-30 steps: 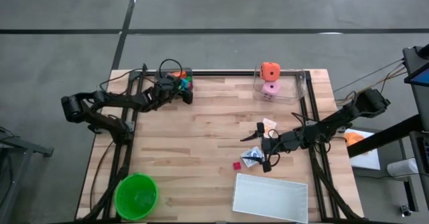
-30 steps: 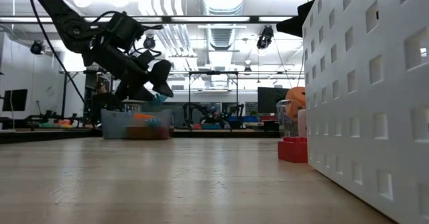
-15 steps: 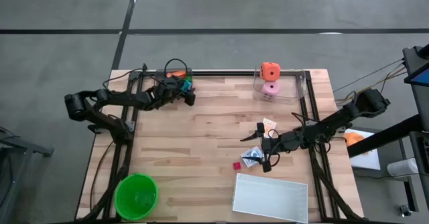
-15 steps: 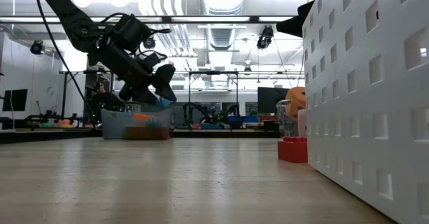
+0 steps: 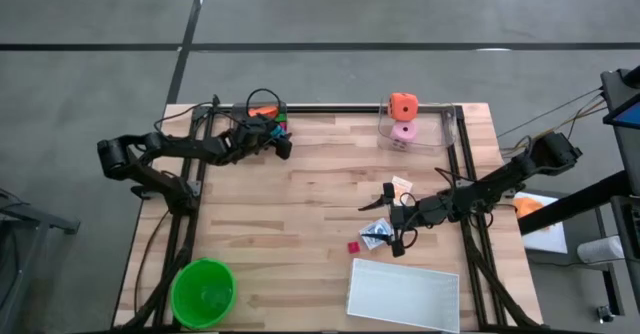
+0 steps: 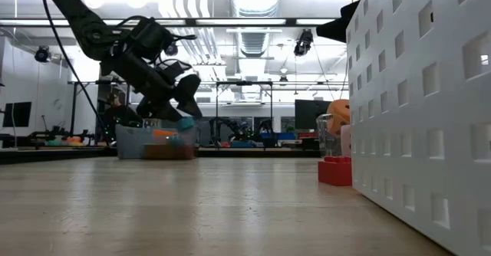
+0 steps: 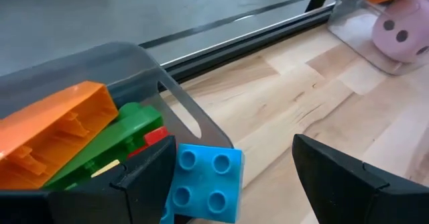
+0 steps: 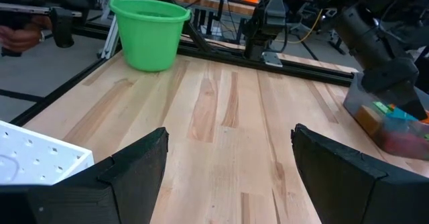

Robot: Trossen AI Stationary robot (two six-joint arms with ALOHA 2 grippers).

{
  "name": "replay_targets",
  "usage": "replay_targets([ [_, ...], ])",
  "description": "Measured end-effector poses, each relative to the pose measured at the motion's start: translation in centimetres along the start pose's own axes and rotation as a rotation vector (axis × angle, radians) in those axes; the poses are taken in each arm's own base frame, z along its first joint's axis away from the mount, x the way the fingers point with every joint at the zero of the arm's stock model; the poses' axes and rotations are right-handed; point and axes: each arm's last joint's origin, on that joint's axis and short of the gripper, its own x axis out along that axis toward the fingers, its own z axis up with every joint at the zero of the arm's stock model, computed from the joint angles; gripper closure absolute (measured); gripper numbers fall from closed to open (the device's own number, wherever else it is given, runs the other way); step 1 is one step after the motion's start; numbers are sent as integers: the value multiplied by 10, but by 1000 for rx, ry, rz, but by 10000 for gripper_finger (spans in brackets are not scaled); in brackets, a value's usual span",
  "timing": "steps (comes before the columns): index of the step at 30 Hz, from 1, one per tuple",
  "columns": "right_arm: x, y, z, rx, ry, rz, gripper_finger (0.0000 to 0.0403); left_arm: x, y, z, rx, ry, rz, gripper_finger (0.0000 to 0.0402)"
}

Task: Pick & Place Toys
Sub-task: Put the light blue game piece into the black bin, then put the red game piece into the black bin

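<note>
Brick (image 7: 204, 184), blue, beside left hand's (image 7: 234, 184) finger.

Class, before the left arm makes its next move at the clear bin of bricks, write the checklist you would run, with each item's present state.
1. Left hand at the clear bin: ok.
2. Left hand open: ok.
3. Blue brick against one finger, other finger apart: not yet gripped, not ok.
4. Orange brick and green brick inside the bin: ok.
5. Right hand waiting open near the white tray: ok.
6. Green bowl unobstructed: ok.
</note>
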Motion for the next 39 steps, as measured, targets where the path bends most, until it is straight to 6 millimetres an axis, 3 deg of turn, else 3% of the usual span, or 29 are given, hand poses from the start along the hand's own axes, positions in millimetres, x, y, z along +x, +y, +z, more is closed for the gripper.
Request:
replay_targets([
  [16,0,0,0,0,0,0,90,-2,2,6,95,-59,72,100],
  [21,0,0,0,0,0,0,90,-8,-7,13,129,-80,-28,100],
  [25,0,0,0,0,0,0,90,-19,-23,21,193,-150,-235,100],
  [31,0,0,1,5,-10,-4,90,-54,-59,30,337,-280,-584,100],
  [39,9,-3,9,-2,174,-38,90,-88,-103,8,464,-282,-792,100],
])
